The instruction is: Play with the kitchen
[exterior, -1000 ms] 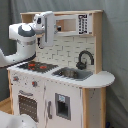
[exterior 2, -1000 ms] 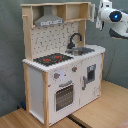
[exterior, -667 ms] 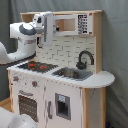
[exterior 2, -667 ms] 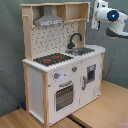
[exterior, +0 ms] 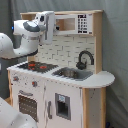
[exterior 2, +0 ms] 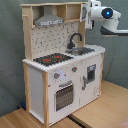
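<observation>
Up high, claw [exterior 2: 90,11] beside the kitchen [exterior 2: 60,75] top, grip state unclear, sink [exterior: 73,73] contents unclear

The large white and light-wood toy kitchen [exterior 2: 60,75] stands on a pale wooden surface [exterior 2: 105,107]. On its worktop [exterior: 97,80], the black curved faucet [exterior: 85,59] rises behind the steel sink [exterior: 72,74]; in the first exterior view the red-ringed black hob [exterior: 36,65] lies to the sink's left. The white robot arm [exterior: 30,32] hangs beside the kitchen top.
</observation>
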`<state>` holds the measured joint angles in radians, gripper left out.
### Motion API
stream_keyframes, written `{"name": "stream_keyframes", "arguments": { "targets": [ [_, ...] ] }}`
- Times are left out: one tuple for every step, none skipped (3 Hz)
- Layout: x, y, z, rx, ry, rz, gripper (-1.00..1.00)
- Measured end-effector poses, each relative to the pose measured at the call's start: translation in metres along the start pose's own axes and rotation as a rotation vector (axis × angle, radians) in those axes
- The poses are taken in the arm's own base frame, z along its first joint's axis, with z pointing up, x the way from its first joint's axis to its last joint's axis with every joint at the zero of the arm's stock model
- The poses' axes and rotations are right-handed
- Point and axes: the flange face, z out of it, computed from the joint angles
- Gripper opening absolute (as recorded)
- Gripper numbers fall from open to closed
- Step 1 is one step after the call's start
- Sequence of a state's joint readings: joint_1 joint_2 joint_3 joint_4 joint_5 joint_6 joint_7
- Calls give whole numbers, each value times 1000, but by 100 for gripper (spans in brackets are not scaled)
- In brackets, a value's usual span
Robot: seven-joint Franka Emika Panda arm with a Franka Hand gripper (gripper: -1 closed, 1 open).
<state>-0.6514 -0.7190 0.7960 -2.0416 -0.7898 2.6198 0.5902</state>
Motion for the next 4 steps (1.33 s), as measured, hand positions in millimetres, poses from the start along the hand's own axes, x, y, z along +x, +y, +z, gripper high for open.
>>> {"name": "stream_keyframes", "arguments": {
  "targets": [
    [13, -6, 12, 30, 7, 1, -100],
    [28, -16, 20, 68, 21, -3, -100],
    [33, -44, 22, 144, 41, -39, -100],
    [38, -55, 33, 195, 45, -73, -100]
  ]
}}
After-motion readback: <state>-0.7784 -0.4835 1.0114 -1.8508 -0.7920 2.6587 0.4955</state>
